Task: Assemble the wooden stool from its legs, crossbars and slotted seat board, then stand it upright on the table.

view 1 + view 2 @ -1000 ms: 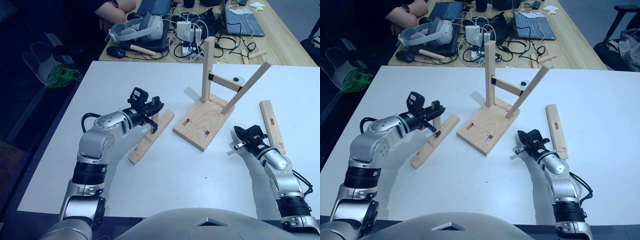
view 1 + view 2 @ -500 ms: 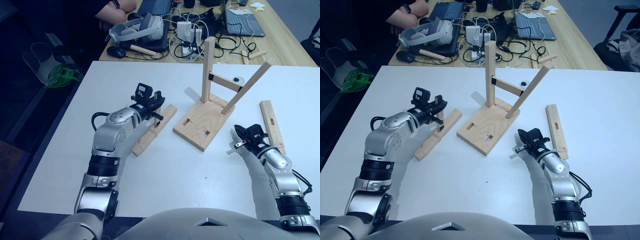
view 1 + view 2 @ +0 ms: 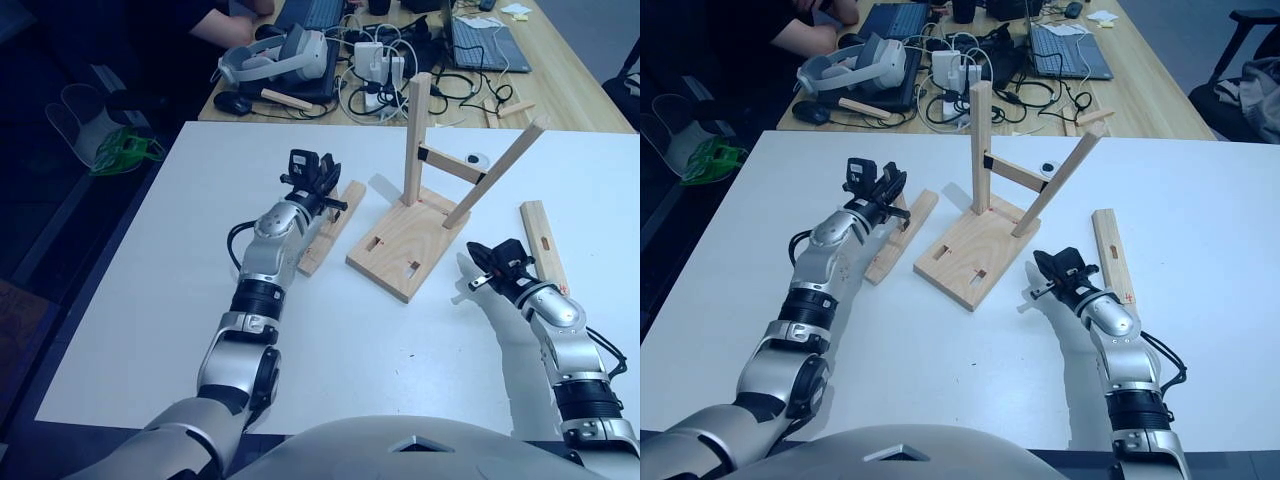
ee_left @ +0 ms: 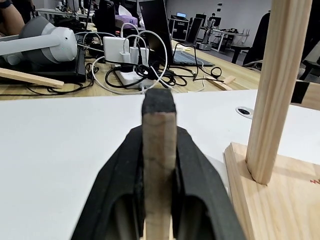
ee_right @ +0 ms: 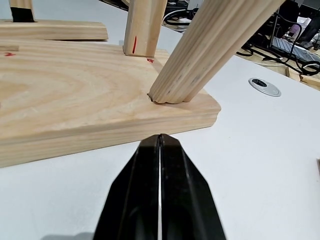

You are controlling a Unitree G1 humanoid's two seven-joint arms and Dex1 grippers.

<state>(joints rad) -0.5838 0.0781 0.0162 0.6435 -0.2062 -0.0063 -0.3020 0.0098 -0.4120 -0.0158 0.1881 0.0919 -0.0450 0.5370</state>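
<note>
While the left gripper clamps a short upright wooden bar standing on a loose pale wooden plank, its black fingers press against both flat faces, spread only as far as the wood is thick. That plank lies just beside the left edge of the pale wooden slotted seat board. The board rests flat on the white table with two square legs set in it. An upright leg and a leaning leg are joined by a short crossbar with a dark band.

The head views show the plank running back toward the robot. The left wrist view adds the short dark-tipped bar, upright between the fingers, with the upright leg's foot close by. The bar's gripped end is off the table.

The right gripper sits low over the table just off the seat board's right corner, its fingers pressed together on nothing. The right wrist view shows their closed seam aimed at the leaning leg's foot. A second slotted wooden plank lies to that gripper's right.
</note>
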